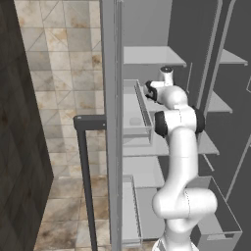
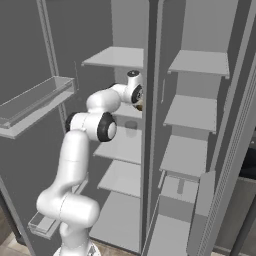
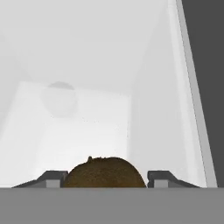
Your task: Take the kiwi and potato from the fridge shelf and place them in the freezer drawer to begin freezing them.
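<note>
A brown fuzzy kiwi (image 3: 105, 171) sits between my two dark fingertips in the hand view, each tip pressed against one of its sides. My gripper (image 3: 107, 179) is shut on it, low over the pale fridge shelf (image 3: 87, 131). In the right base view the hand (image 2: 136, 95) reaches into the fridge's left compartment, with a bit of the brown kiwi (image 2: 140, 106) showing at its tip. In the left base view the gripper (image 1: 150, 89) is beside the clear door bin. The grey freezer drawer (image 1: 226, 215) stands pulled out at the lower right. The potato is out of view.
A clear bin with a grey frame (image 1: 139, 112) hangs on the open door to the left of the hand. A vertical divider (image 2: 146, 125) stands just right of the hand. Several flat shelves (image 2: 120, 57) are stacked above and below. A dark handle frame (image 1: 83, 162) stands outside the door.
</note>
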You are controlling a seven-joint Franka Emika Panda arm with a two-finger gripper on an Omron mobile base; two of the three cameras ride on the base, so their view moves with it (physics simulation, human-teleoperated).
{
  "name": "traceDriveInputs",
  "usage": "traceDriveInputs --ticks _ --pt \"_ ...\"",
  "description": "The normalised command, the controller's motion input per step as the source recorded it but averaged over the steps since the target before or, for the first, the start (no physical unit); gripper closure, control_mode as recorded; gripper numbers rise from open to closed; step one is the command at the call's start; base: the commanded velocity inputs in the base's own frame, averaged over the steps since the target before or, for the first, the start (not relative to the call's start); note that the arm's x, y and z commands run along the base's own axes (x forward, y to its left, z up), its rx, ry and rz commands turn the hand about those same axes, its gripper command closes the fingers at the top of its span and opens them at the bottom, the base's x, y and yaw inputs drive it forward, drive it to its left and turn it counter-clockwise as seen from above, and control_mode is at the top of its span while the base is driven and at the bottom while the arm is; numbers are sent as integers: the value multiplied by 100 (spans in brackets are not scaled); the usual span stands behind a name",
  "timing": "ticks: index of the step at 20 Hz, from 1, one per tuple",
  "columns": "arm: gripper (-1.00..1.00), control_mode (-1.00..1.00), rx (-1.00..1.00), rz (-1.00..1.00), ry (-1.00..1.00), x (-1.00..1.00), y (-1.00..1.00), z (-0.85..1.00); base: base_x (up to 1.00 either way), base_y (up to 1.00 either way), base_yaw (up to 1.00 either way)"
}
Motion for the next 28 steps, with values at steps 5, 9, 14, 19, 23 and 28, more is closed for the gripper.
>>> traceDriveInputs --ticks 5,9,14,19,23,28 --pt "100 -100 0 4 -13 -94 28 -30 0 0 0" --pt "100 -100 0 2 -17 -100 47 -31 0 0 0" --pt "100 -100 0 0 -6 -100 39 -6 0 0 0" --pt "100 -100 4 0 0 -100 26 11 0 0 0" --pt "100 -100 8 0 0 -100 18 3 0 0 0" --pt "100 -100 2 0 0 -98 17 -30 0 0 0"
